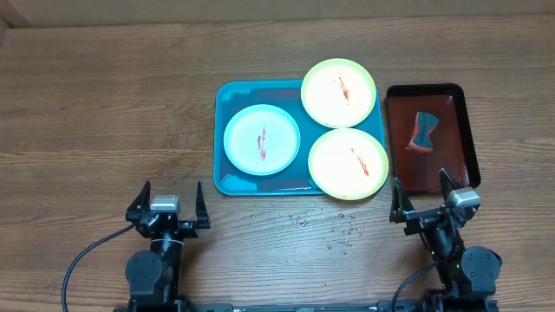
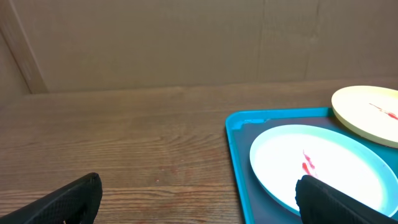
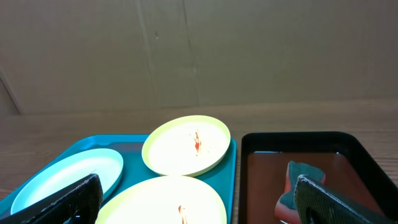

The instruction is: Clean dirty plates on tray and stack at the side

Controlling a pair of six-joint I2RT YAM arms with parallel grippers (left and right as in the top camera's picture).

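Note:
The turquoise tray (image 1: pixel 227 130) lies mid-table with three plates on it, each streaked with red sauce. The white plate with a light-blue rim (image 1: pixel 262 139) is at its left. One pale yellow, green-rimmed plate (image 1: pixel 338 92) is at the back right, the other (image 1: pixel 348 163) at the front right. My left gripper (image 1: pixel 168 208) is open and empty, near the front edge left of the tray; its view shows the tray (image 2: pixel 239 155) and white plate (image 2: pixel 323 165). My right gripper (image 1: pixel 431 204) is open and empty in front of the dark-red tray; its view shows the plates (image 3: pixel 186 144).
A smaller black-rimmed dark-red tray (image 1: pixel 457 139) stands right of the turquoise one and holds a red and grey-green sponge (image 1: pixel 422 132), also seen in the right wrist view (image 3: pixel 298 180). Small wet spots (image 1: pixel 334 232) mark the wood in front of the tray. A cardboard wall (image 2: pixel 186 43) stands behind.

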